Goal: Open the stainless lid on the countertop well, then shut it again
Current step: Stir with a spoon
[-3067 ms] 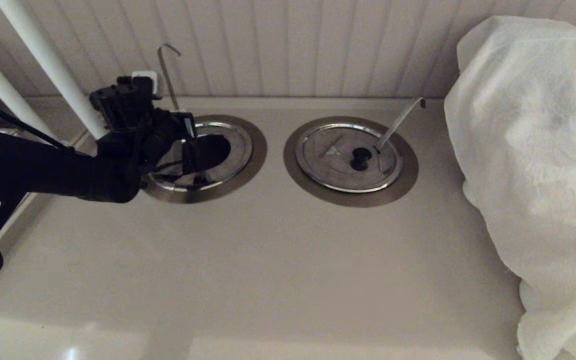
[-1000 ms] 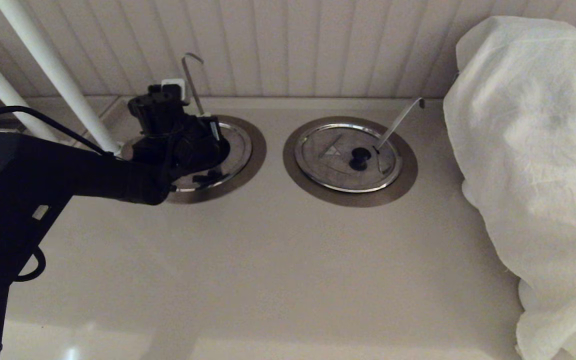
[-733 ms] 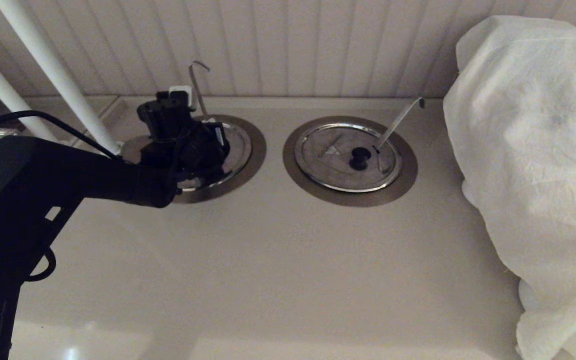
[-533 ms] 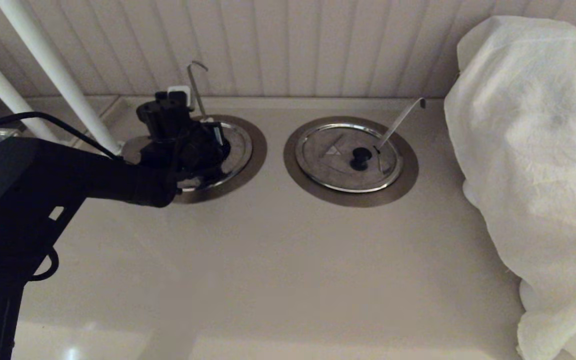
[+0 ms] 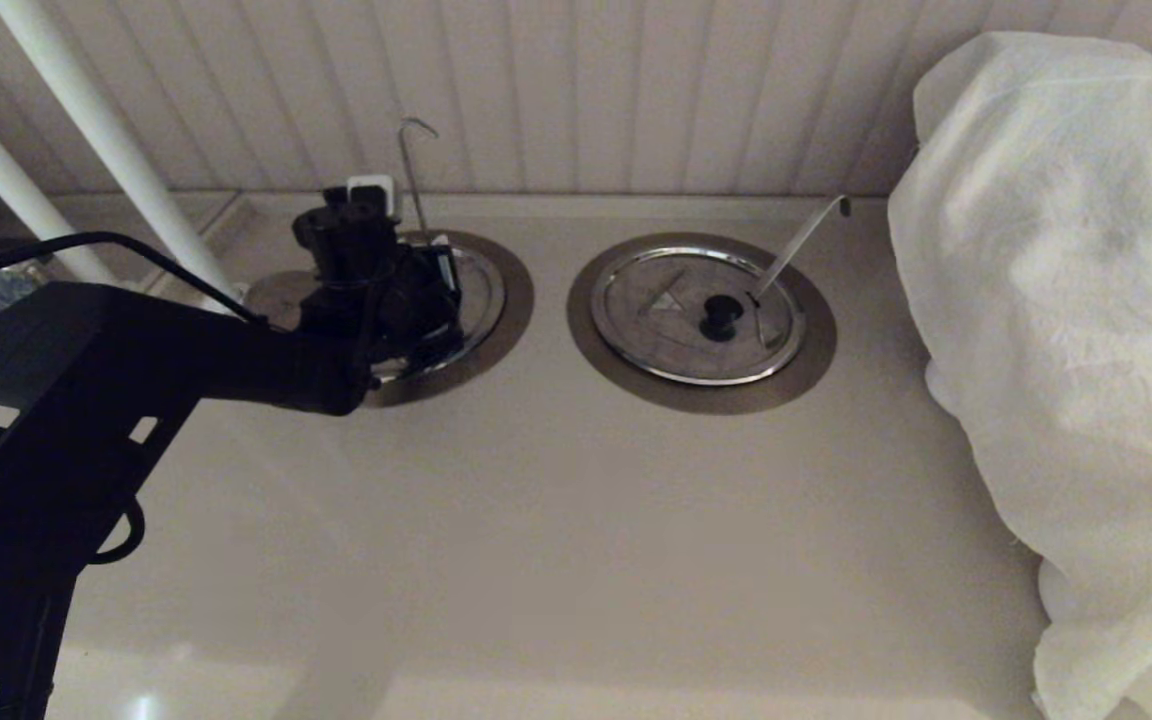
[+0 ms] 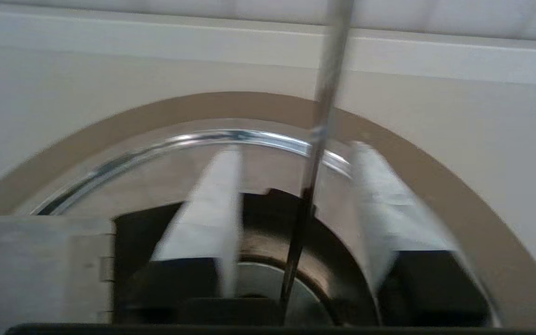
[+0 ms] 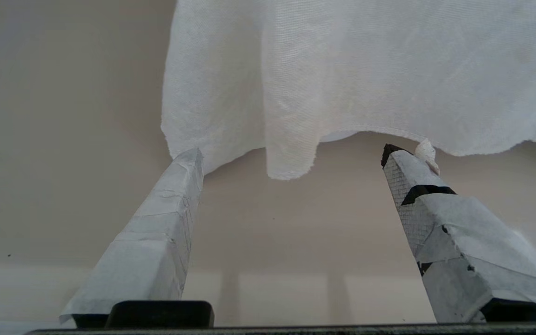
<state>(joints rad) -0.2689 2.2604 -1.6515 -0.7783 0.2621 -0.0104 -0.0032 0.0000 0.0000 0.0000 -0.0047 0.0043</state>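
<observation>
The stainless lid [image 5: 479,288] lies flat in the countertop well, inside its brushed-steel ring [image 5: 514,300], at the back left of the counter. A near-upright hooked ladle stem [image 5: 414,170] rises behind it. My left gripper [image 5: 416,300] hangs right over the lid and hides the knob. In the left wrist view the left gripper [image 6: 296,151] is open. Its taped fingers [image 6: 212,204] stand apart on either side of the stem [image 6: 321,116], above the lid [image 6: 156,181] and ring [image 6: 110,123]. My right gripper [image 7: 291,153] is open and holds nothing.
A twin lid [image 5: 656,300] with a slanted stem [image 5: 801,238] sits to the right. A white cloth [image 5: 1066,300] covers something bulky on the right and hangs in front of the right gripper [image 7: 365,70]. White poles [image 5: 106,140] stand at the back left, before a panelled wall.
My left arm has carried the lid and stem to the right, back over the well. The left gripper's fingers have since parted. The right arm has not moved.
</observation>
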